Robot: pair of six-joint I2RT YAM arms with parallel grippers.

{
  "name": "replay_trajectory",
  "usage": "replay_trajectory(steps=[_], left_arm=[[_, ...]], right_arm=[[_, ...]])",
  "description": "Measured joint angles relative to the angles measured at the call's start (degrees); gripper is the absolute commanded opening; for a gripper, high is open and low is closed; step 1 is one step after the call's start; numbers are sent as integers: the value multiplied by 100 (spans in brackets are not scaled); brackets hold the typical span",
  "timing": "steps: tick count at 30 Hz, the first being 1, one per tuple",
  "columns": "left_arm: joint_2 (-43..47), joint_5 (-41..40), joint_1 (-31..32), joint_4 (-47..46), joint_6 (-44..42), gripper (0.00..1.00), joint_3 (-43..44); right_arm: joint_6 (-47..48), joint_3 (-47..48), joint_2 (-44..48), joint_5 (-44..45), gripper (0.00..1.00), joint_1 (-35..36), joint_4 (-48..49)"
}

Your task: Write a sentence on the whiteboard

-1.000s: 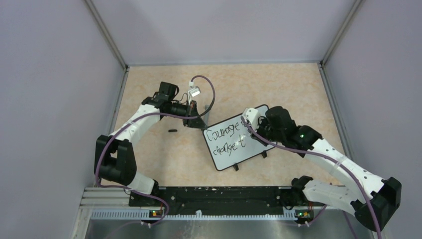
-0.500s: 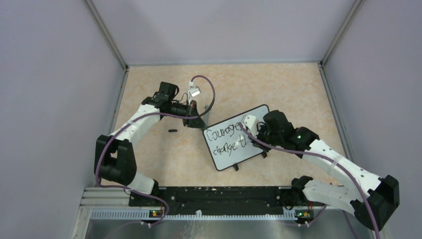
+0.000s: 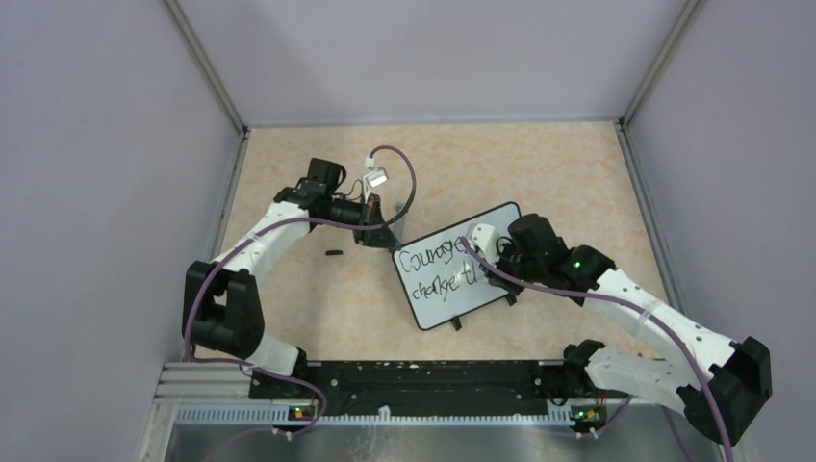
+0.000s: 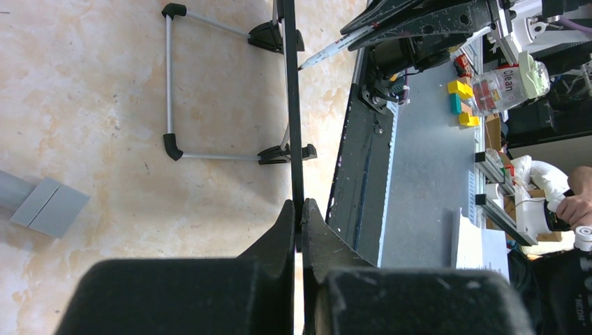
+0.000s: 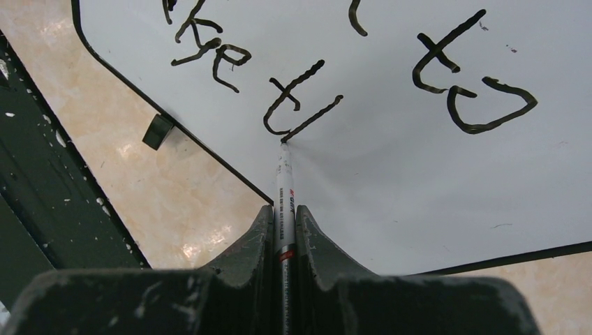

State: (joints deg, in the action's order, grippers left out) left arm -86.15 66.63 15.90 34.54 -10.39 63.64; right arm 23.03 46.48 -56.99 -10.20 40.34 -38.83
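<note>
The whiteboard (image 3: 465, 296) stands tilted on small black feet at the table's middle. The sentence (image 3: 431, 260) runs in black marker over two lines, with "Courage" above and "change t" plus one more stroke below. My left gripper (image 3: 385, 234) is shut on the board's upper left edge. The left wrist view shows the whiteboard (image 4: 292, 105) edge-on, pinched by the left gripper (image 4: 300, 209). My right gripper (image 5: 284, 213) is shut on a white marker (image 5: 284, 187). Its tip touches the whiteboard (image 5: 391, 174) at the foot of the newest stroke of the sentence (image 5: 311, 115).
A small black cap (image 3: 334, 252) lies on the beige table left of the board. The board's metal stand legs (image 4: 167, 77) rest on the table behind it. Grey enclosure walls stand on three sides. The black arm-base rail (image 3: 414, 380) runs along the near edge.
My right gripper has slid slightly down and left with the marker, and a new stroke now stands after the "t" on the lower line. The left arm has not moved.
</note>
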Motion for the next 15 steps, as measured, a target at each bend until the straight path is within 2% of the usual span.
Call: replay_trajectory(steps=[15], left_arm=[[0,-2,0,0,0,0,0]], right_arm=[[-225,39,136,264,0,0,232]])
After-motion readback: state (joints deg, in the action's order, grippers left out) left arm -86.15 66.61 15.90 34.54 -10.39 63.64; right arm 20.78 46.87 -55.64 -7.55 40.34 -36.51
